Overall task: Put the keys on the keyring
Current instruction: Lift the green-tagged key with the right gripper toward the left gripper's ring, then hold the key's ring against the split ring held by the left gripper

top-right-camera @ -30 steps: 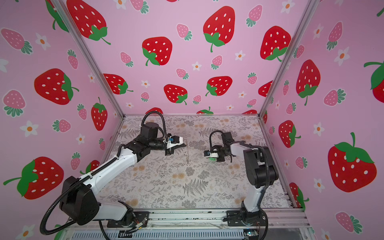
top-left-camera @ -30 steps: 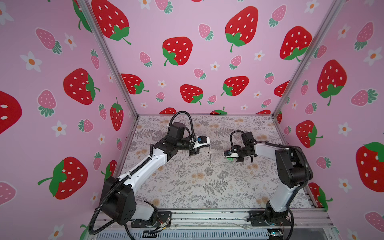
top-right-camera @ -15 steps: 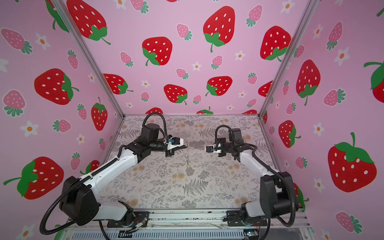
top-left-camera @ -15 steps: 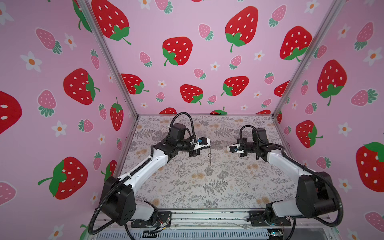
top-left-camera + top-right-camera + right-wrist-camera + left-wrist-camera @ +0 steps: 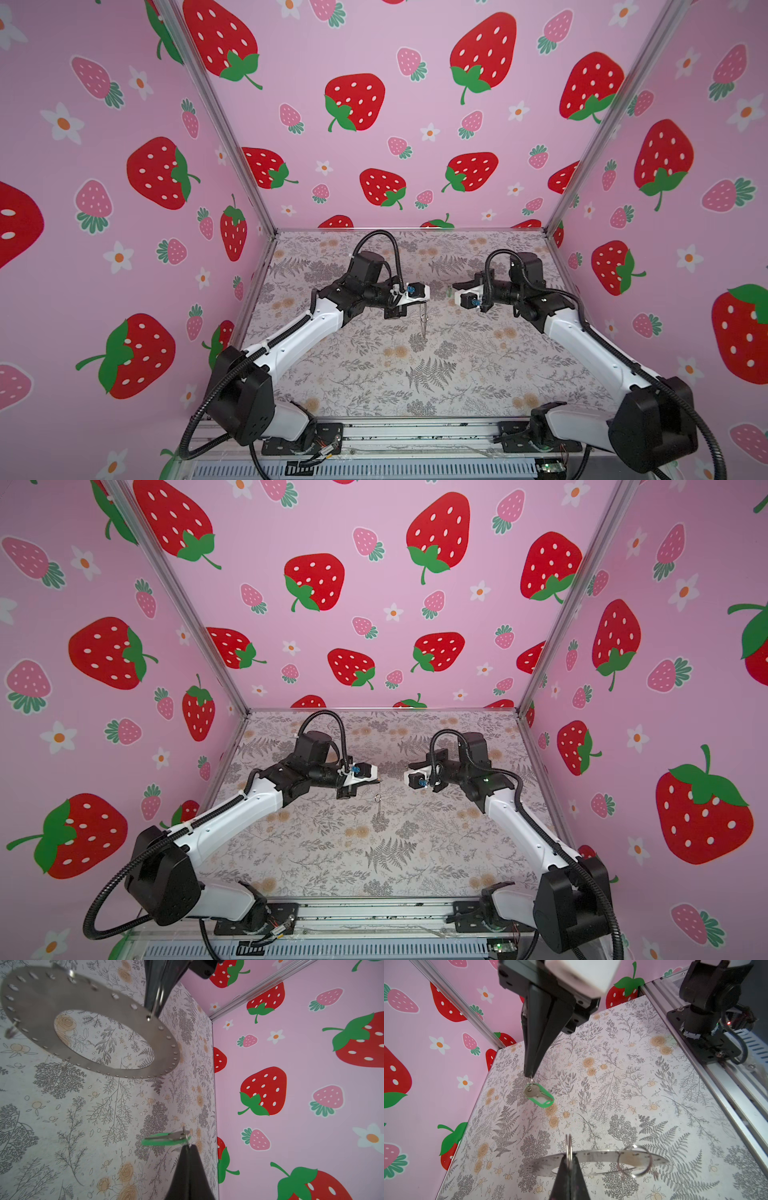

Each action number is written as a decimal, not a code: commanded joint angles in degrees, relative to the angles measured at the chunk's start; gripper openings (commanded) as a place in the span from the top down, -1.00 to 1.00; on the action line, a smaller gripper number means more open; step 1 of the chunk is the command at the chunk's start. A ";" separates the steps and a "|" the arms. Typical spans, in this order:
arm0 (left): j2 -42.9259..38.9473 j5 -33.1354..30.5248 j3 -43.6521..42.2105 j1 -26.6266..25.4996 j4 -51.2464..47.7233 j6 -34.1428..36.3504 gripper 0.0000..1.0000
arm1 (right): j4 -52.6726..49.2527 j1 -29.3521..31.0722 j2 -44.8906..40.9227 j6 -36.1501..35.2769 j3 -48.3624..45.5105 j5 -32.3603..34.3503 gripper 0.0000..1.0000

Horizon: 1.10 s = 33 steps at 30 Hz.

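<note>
Both claws meet in mid-air near the centre of the frame in both top views, over the back half of the surface (image 5: pixel 374 374). Their tips face each other with a small gap between them.

The left claw (image 5: pixel 568 1162) is pinched fully closed on a small wire loop (image 5: pixel 568 1150) at the rim of the keyring (image 5: pixel 593 1156). Held by that one loop, the keyring hangs below the claw. In a top view it reads as a thin vertical sliver (image 5: pixel 424 322) just under the claw's tip, apparently clear of the surface. Hanging this way seems to turn its broad face and its row of rim holes toward the right arm, whose wrist camera sees the whole open disc.

The right claw (image 5: pixel 188 1150) is likewise squeezed tight, gripping only the little wire ring at the head of the keys (image 5: pixel 166 1138). The key and green tag dangle from it, unsupported. That grip probably gives direct control of the one part that must be joined, while the tag hangs out of the way.

The keys are near the keyring but apart from it, and nothing is threaded yet. Other loops (image 5: pixel 10 1029) on the rim carry nothing. The joining looks delicate, since both pieces can swing and the target is tiny.
</note>
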 commanded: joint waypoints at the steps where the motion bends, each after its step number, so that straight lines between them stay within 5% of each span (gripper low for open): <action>1: 0.63 -1.44 3.18 -0.57 0.17 1.49 1.00 | -3.31 1.10 -1.80 1.69 1.85 -3.00 1.00; 22: 0.77 -11.46 3.52 -5.23 6.25 -1.15 1.00 | 1.99 5.30 -5.43 10.95 -1.44 -3.10 1.00; 33: -1.24 -9.62 1.53 -5.64 9.60 -1.30 1.00 | 2.44 5.60 -5.69 11.22 -2.32 -2.66 1.00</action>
